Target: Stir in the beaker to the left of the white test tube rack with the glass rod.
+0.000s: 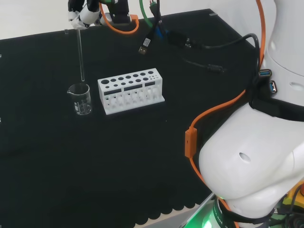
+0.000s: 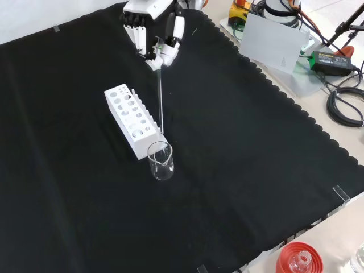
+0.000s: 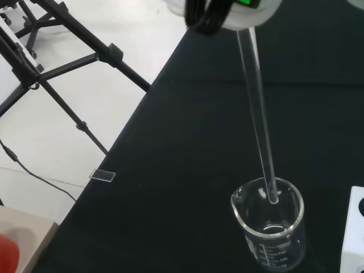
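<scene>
- Black cloth covers the counter (image 2: 239,170) below my hand (image 2: 154,35).
- My hand's fingers pinch the top of the glass rod (image 2: 160,96), which hangs nearly upright.
- Its lower tip sits just above the mouth of the clear beaker (image 1: 80,99).
- Just beside the beaker, on its right in the head view, stands the white test tube rack (image 1: 130,90).

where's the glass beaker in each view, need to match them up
Head view: beaker at left, left of the white test tube rack.
Front view: beaker near centre, just below the rack's near end.
Wrist view: beaker, rack corner beside it.
Shared landmark: the rack.
</scene>
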Robot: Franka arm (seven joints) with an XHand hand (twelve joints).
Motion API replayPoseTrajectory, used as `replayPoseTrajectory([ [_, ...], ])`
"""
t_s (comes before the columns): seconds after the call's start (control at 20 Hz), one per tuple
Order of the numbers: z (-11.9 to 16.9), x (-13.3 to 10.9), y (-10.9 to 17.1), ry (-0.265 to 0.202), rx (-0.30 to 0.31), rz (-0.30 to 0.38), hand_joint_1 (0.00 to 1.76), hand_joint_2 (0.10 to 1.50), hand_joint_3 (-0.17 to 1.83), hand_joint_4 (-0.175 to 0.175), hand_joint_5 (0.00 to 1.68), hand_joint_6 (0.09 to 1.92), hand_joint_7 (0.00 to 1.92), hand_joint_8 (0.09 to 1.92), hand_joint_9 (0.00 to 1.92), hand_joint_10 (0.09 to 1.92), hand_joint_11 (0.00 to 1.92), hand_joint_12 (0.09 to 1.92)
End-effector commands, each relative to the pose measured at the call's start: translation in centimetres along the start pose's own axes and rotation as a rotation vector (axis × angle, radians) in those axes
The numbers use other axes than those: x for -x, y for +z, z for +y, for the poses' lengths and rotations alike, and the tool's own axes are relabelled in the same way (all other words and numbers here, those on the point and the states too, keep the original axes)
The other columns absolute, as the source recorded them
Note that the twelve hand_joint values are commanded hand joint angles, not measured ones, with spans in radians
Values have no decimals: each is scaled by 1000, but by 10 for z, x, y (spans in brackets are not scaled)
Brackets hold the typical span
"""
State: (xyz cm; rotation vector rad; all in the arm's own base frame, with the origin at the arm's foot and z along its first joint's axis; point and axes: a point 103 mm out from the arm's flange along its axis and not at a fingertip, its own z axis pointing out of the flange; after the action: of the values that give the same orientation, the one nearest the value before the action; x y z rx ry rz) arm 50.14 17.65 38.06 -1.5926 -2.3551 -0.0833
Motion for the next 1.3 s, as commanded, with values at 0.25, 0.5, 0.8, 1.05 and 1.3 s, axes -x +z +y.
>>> replayPoseTrajectory([
  [0.25, 20, -11, 17, -16, -30, 0, 1302, 832, 463, -175, 1050, 701, 1189, 1033, 1761, 562, 1618, 696],
  [0.5, 28, -13, 25, -29, -47, 0, 1303, 829, 468, -175, 1052, 703, 1190, 1033, 1762, 562, 1619, 697],
  [0.8, 37, -9, 35, -40, -64, 6, 1303, 823, 478, -175, 1053, 704, 1192, 1032, 1763, 562, 1620, 698],
  [1.05, 43, 2, 47, -38, -82, 14, 1304, 815, 491, -175, 1055, 707, 1195, 1031, 1764, 563, 1621, 700],
  [1.3, 48, 13, 64, -34, -102, 25, 1304, 810, 501, -175, 1055, 709, 1197, 1030, 1765, 563, 1621, 701],
])
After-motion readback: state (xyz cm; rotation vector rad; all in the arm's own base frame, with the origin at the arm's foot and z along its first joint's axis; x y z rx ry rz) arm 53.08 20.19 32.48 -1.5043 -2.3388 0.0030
